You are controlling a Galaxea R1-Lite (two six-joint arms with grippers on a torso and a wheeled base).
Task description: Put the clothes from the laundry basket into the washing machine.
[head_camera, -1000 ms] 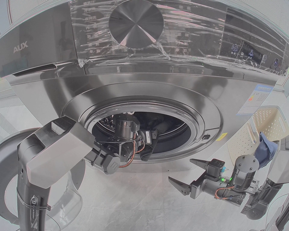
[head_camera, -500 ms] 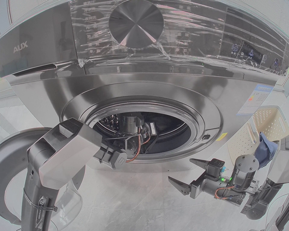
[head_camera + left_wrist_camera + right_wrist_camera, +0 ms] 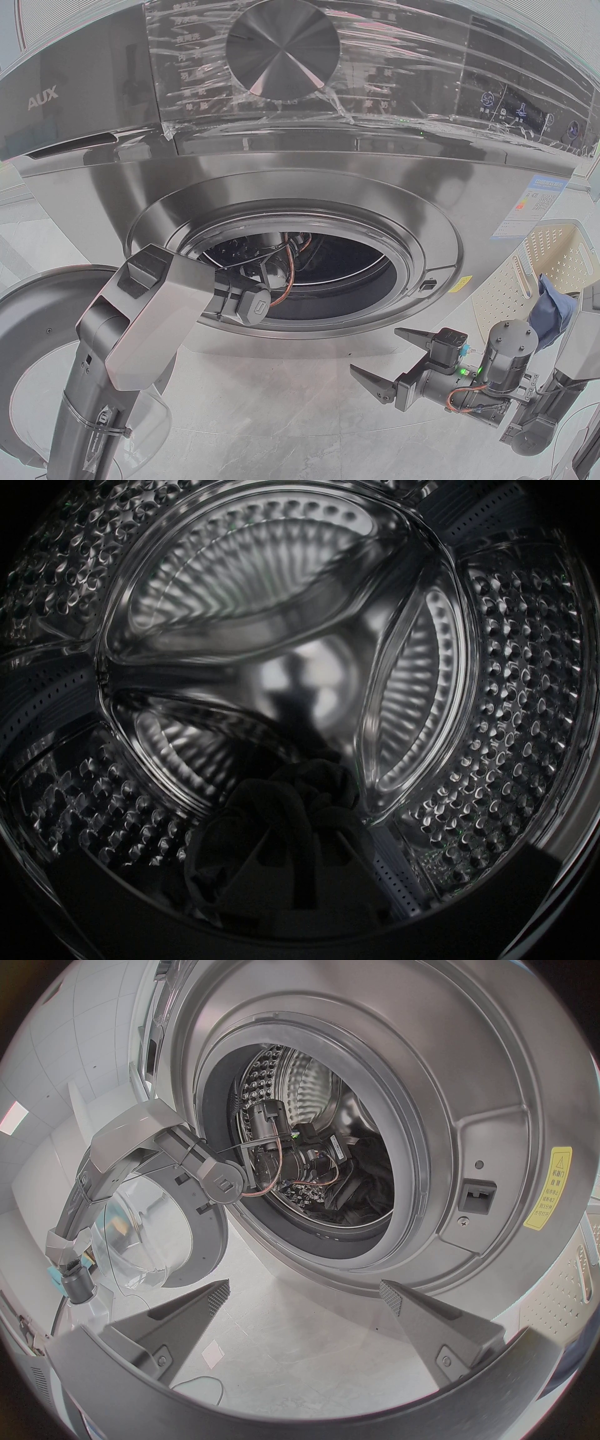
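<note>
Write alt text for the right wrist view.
The left arm extends into the drum of the washing machine, where dark clothes lie. The right gripper hangs open in the foreground over pale floor, the glass door swung aside.

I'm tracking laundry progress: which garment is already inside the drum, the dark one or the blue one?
The dark garment, which is inside the washing machine drum. The blue garment is outside, draped in the laundry basket beside the machine.
</note>
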